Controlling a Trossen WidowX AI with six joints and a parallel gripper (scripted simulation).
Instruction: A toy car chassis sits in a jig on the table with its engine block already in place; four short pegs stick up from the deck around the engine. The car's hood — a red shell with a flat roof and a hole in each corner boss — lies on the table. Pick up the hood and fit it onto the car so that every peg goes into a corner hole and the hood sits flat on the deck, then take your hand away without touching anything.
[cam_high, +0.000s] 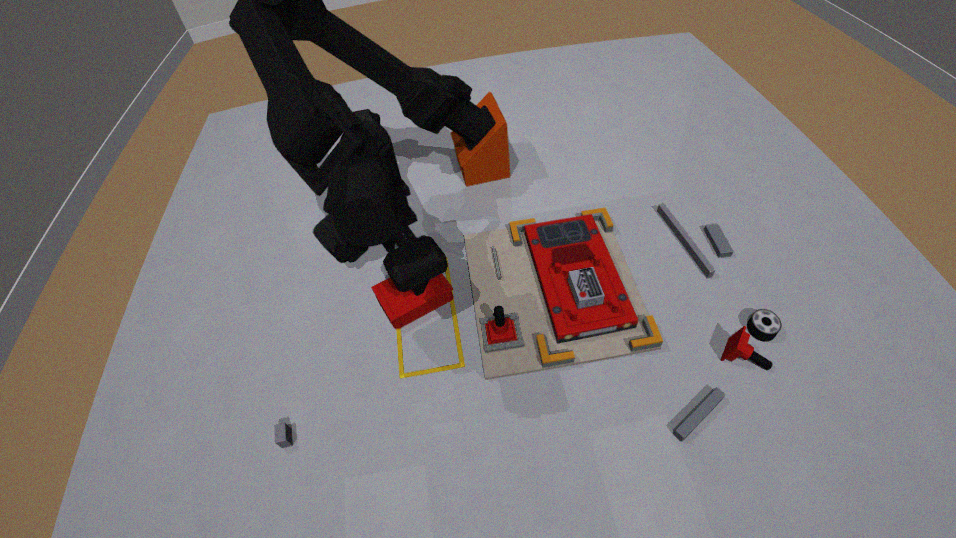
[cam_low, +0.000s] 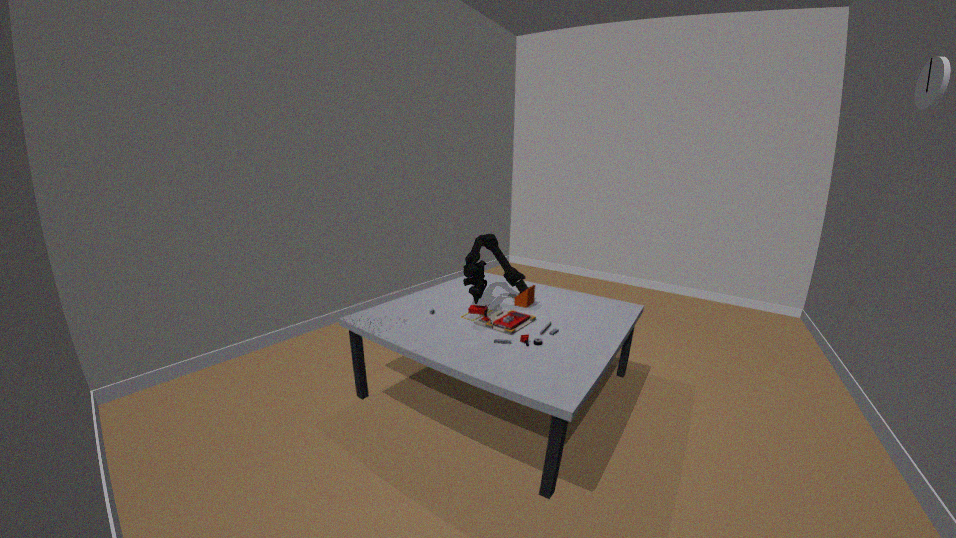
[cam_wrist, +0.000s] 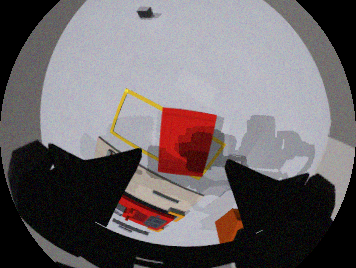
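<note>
The red hood (cam_high: 404, 307) (cam_low: 477, 309) (cam_wrist: 172, 130) lies on the table, turned askew over one end of a yellow outline (cam_high: 431, 371) (cam_wrist: 119, 111). Its corner holes cannot be made out. My gripper (cam_high: 419, 291) (cam_wrist: 185, 159) is open and empty, pointing down above the hood, its fingers spread to either side of it in the wrist view. The red chassis (cam_high: 571, 322) (cam_low: 513, 321) (cam_wrist: 142, 216) sits between orange corner brackets on the beige jig board (cam_high: 511, 284) (cam_wrist: 150, 185). The grey engine block (cam_high: 586, 287) is in its deck, with small red pegs around it.
A red-based black lever (cam_high: 501, 329) stands on the board beside the chassis. An orange block (cam_high: 491, 160) (cam_wrist: 227, 225) is by the arm's base. A wheel (cam_high: 764, 324), a red part (cam_high: 737, 344), several grey bars (cam_high: 685, 240) (cam_high: 697, 413) and a small grey block (cam_high: 284, 432) (cam_wrist: 144, 12) lie around.
</note>
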